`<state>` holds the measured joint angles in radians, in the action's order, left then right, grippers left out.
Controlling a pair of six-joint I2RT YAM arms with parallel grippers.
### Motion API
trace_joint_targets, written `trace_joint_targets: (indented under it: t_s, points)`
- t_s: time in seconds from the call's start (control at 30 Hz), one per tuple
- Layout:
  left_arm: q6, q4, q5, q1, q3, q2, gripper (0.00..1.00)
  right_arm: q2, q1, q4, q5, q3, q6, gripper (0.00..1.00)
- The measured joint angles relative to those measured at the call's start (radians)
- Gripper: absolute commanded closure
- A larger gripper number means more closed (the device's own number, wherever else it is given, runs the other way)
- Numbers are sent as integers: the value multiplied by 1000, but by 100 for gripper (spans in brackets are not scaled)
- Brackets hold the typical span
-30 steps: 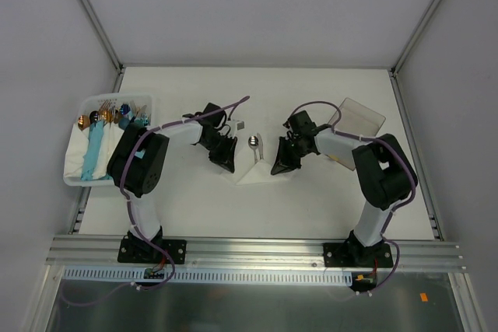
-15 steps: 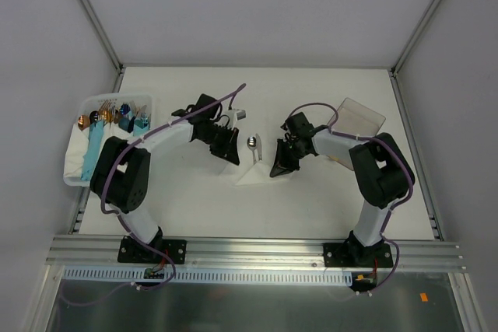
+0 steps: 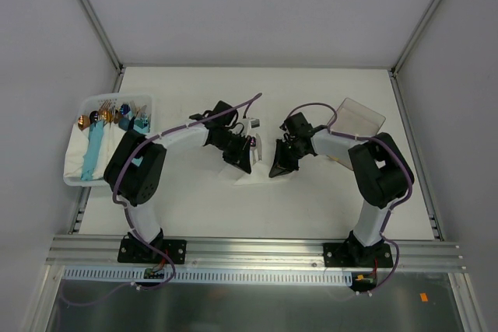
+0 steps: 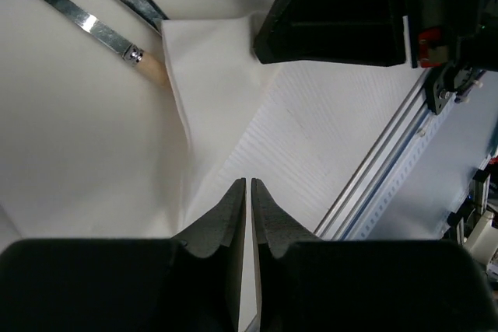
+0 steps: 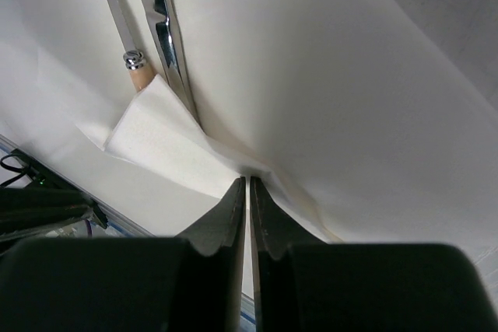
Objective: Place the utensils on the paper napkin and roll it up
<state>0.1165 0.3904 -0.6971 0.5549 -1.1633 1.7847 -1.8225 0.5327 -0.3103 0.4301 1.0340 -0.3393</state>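
Note:
The white paper napkin (image 3: pixel 250 175) lies mid-table, partly folded, between both grippers. Two slim shiny utensils (image 4: pixel 93 25) rest on it; their handles (image 5: pixel 166 36) run under a folded flap (image 5: pixel 159 141), and one ends in a tan tip (image 5: pixel 141 77). My right gripper (image 3: pixel 278 166) is shut on the napkin's edge, which puckers at its tips (image 5: pixel 248 179). My left gripper (image 3: pixel 241 159) hovers over the napkin's left part, its jaws (image 4: pixel 248 183) together with only a thin slit and nothing visibly pinched. In the top view it partly hides the utensils.
A white bin (image 3: pixel 78 162) at the left table edge holds light-blue rolled bundles (image 3: pixel 95 149) and several coloured-handled utensils. A clear plastic tray (image 3: pixel 359 118) sits at the back right behind the right arm. An aluminium rail (image 3: pixel 249 248) runs along the near edge.
The left gripper rose and shifted slightly right, now partly covering the spoon. The right gripper has hardly moved.

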Motion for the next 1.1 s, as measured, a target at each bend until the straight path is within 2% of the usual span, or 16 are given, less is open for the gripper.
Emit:
trace_joint_targets:
  t_s: [0.67,0.87,1.0,1.1]
  points:
    - [51,-51,92,1,-7,155,94,-4,3,-1,1,8,0,87]
    - [74,-50,106,1,-11,159,94,0,3,0,2,9,-8,74]
    - [81,-50,112,1,-10,159,94,41,5,-4,-16,6,-18,57]
    - [83,-51,113,1,-10,159,94,126,5,0,-40,-20,-36,55]
